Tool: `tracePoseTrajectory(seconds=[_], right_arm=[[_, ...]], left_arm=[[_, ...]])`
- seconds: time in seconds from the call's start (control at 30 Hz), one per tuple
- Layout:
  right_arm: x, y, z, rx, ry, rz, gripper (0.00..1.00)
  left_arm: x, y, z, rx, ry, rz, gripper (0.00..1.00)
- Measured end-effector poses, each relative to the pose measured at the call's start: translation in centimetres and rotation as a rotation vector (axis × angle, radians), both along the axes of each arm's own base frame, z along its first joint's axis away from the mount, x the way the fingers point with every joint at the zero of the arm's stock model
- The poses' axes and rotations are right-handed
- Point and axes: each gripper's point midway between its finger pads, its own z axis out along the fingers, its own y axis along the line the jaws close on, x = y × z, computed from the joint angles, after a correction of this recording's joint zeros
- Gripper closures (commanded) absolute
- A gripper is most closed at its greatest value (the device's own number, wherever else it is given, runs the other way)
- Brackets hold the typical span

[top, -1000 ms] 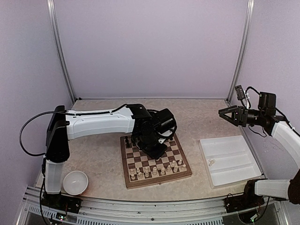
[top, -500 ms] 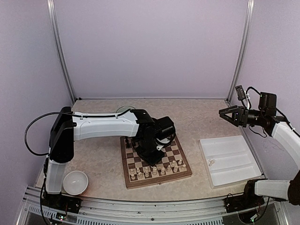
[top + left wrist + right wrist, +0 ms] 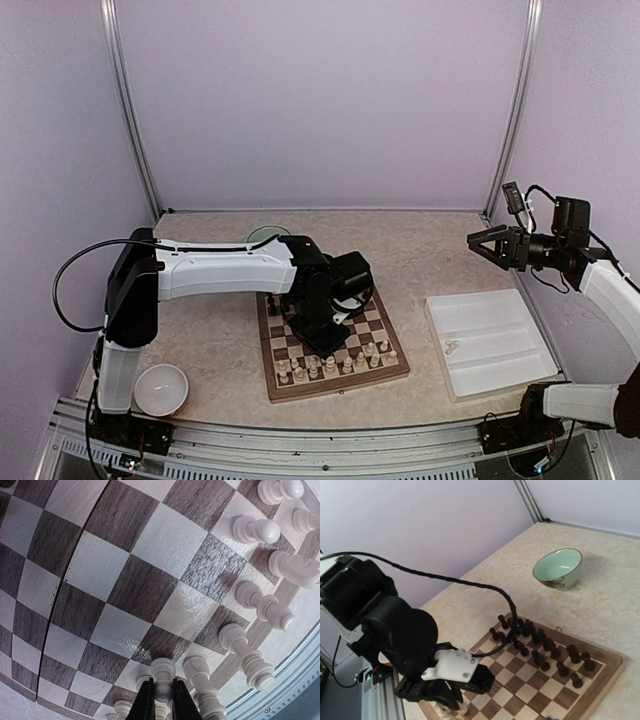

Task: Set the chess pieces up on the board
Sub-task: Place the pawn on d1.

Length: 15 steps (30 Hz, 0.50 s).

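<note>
Pawn (image 3: 163,672), cream, gripped in closed left claw (image 3: 163,700), poised over near rows of board (image 3: 125,587) among standing chess pieces (image 3: 255,530); right claw (image 3: 487,243) well apart, part open.

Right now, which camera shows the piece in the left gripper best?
Left wrist: the cream piece is close up, pinched in the left gripper, with the board behind it. Top external hides it under the arm. Right wrist shows only the gripper's outside, not the piece.
</note>
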Motion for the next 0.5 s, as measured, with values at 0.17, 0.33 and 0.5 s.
tracePoseTrajectory(seconds=[0.17, 0.33, 0.5], right_arm=[[0.00, 0.00, 0.01, 0.000, 0.000, 0.000, 0.46], [-0.09, 0.01, -0.02, 0.000, -0.003, 0.000, 0.46], [-0.21, 0.02, -0.11, 0.000, -0.003, 0.000, 0.46]], left_arm=[[-0.02, 0.06, -0.17, 0.002, 0.001, 0.000, 0.90], [0.10, -0.18, -0.13, -0.008, -0.004, 0.000, 0.89], [0.15, -0.25, -0.14, -0.011, -0.006, 0.000, 0.85]])
